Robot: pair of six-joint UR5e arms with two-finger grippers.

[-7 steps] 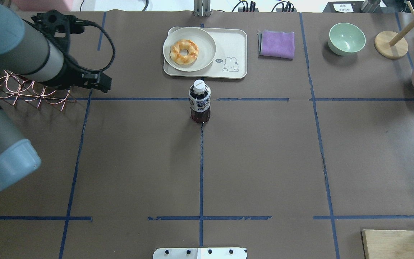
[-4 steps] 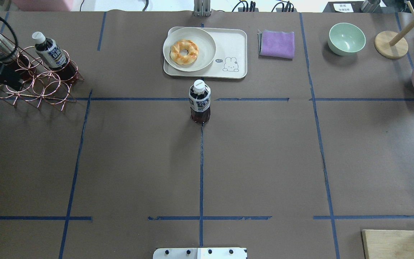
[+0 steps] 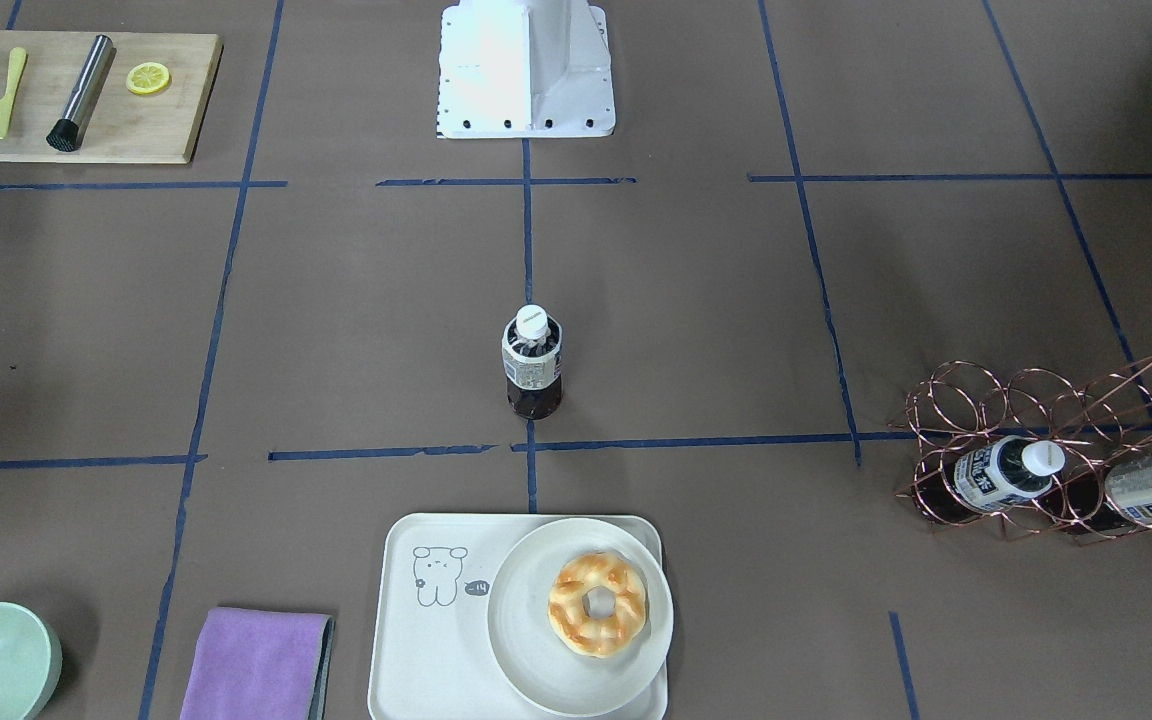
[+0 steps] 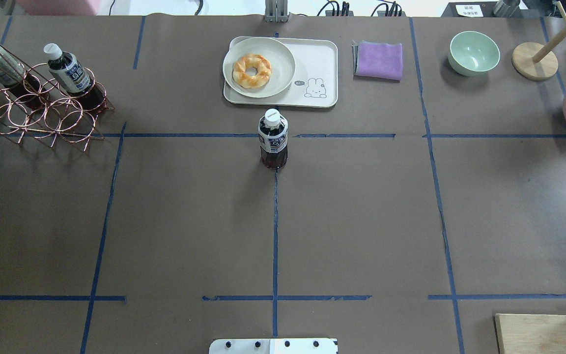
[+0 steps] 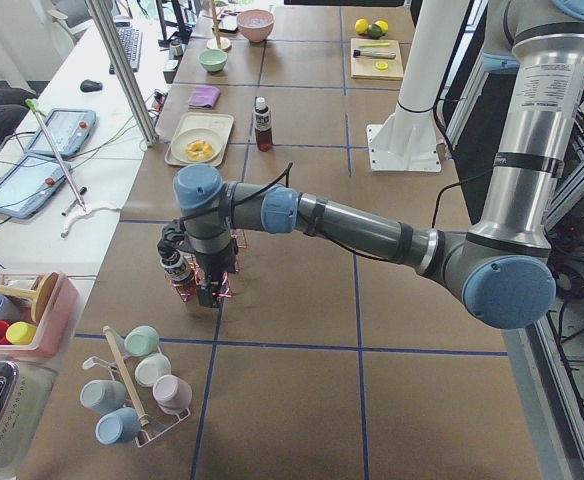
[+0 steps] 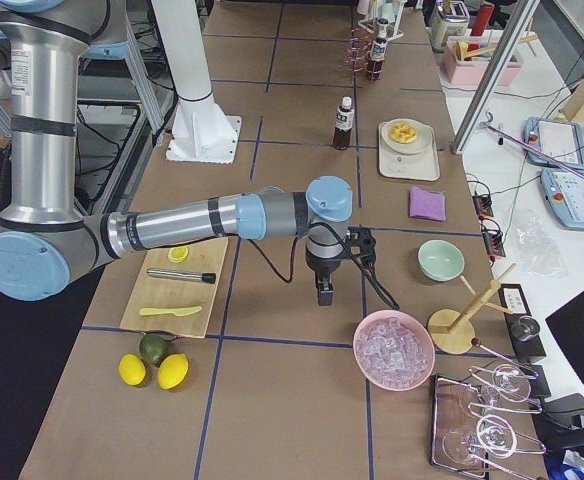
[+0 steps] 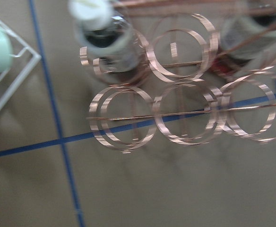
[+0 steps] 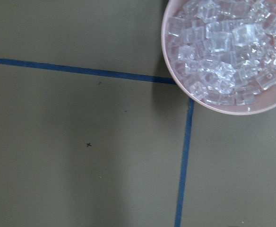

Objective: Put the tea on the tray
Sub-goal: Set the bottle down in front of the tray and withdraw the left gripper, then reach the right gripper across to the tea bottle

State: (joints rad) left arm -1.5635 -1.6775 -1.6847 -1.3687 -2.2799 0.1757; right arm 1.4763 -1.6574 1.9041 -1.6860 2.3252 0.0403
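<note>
Overhead looks forward-down from behind the base (image 4: 273, 345); front-facing opposes it, steeply down; both share tea (image 4: 273, 142) and tray (image 4: 320, 59). Side views look along the table (image 5: 302, 100) from either end, wide. Wrist cameras look straight down, close: left over copper rack (image 7: 180, 115), right beside ice bowl (image 8: 232, 109).

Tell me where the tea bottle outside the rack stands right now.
In the overhead view the tea stands upright mid-table on the centre tape line, just short of the tray on the robot's side, not touching it.
</note>
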